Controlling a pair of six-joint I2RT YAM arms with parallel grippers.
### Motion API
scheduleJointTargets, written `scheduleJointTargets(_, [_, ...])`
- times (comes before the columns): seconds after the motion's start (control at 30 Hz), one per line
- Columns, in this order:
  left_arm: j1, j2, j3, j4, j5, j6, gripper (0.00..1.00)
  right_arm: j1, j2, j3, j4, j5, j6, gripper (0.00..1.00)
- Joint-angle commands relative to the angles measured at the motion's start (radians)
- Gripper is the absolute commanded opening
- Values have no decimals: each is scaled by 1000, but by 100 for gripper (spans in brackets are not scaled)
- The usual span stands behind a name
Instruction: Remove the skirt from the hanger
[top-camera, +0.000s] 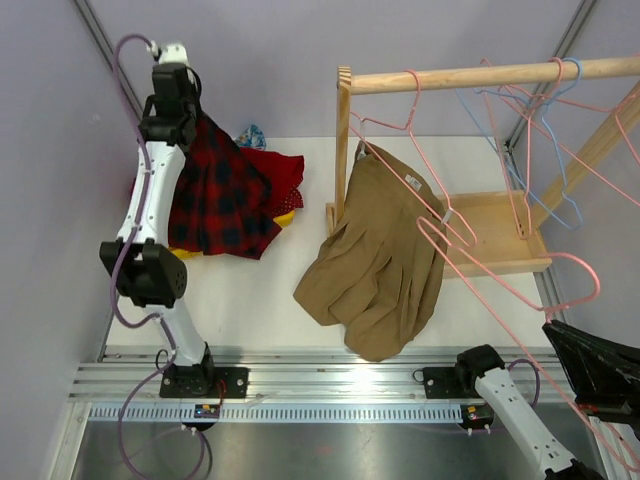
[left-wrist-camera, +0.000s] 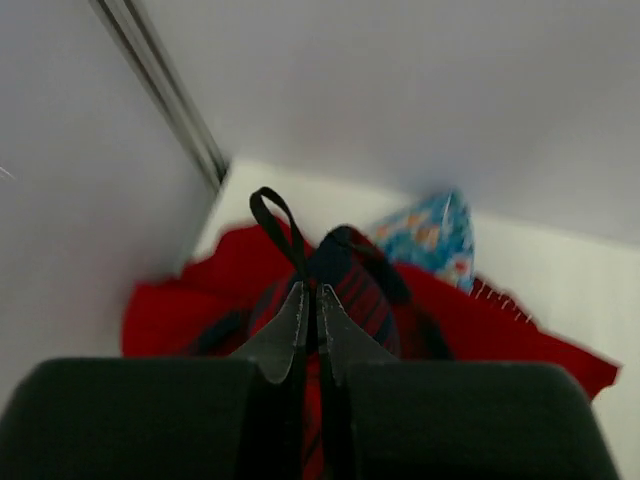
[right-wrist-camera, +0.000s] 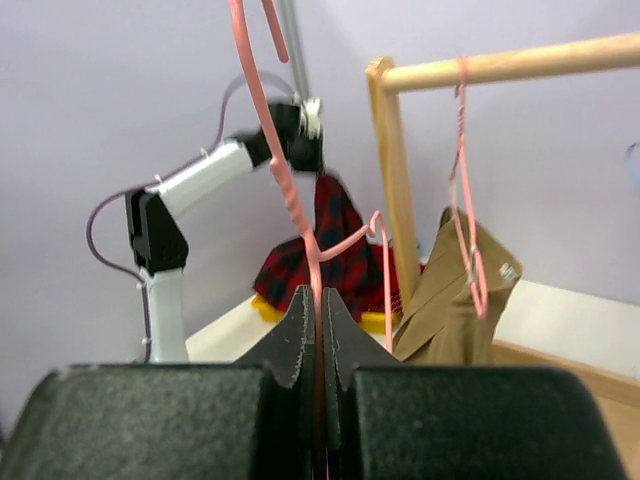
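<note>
A red and black plaid skirt (top-camera: 220, 195) hangs from my left gripper (top-camera: 185, 110), raised at the far left. In the left wrist view that gripper (left-wrist-camera: 311, 290) is shut on the skirt's fabric (left-wrist-camera: 355, 285), and a black loop (left-wrist-camera: 275, 215) sticks up past the fingertips. My right gripper (top-camera: 555, 330), at the near right, is shut on a pink wire hanger (top-camera: 500, 285). In the right wrist view the wire (right-wrist-camera: 290, 200) runs up from between the jaws of that gripper (right-wrist-camera: 315, 295). The hanger carries no cloth and stands apart from the plaid skirt (right-wrist-camera: 335, 240).
A tan skirt (top-camera: 380, 260) hangs on another pink hanger from the wooden rack (top-camera: 480, 72) and drapes onto the table. More pink and blue hangers (top-camera: 560, 190) hang on the rail. Red cloth (top-camera: 280, 170) and a blue patterned piece (top-camera: 250, 133) lie below the plaid skirt.
</note>
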Motion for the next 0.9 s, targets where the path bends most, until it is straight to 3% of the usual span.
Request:
scheduleJointTargets(0.0, [124,140,-93,-111,142,-229,7,3,98,17,134,140,-40,0])
scheduleJointTargets(0.03, [144,167,-95,-143,167,-260,12,4,129,20,151,153,-55,0])
scheduleJointTargets(0.07, [159,187,-95,-174,185,-314,24,4,144,20,172,165,-60,0])
scheduleJointTargets(0.1, [181,193,-100,-217,200,-332,70,4,159,22,209,198,-67,0])
scheduleJointTargets(0.13, [182,179,-141,-219,196,-342,98,3,191,25,224,209,-81,0])
scheduleJointTargets(0.3, [184,-50,-325,-138,179,-336,99,3,304,17,344,297,-107,0])
scheduleJointTargets(0.63, [169,-743,-802,0,316,-323,99,3,483,-118,552,439,-181,0])
scheduleJointTargets(0.87, [78,-1012,-1070,49,391,-322,99,4,633,-136,681,587,-267,0])
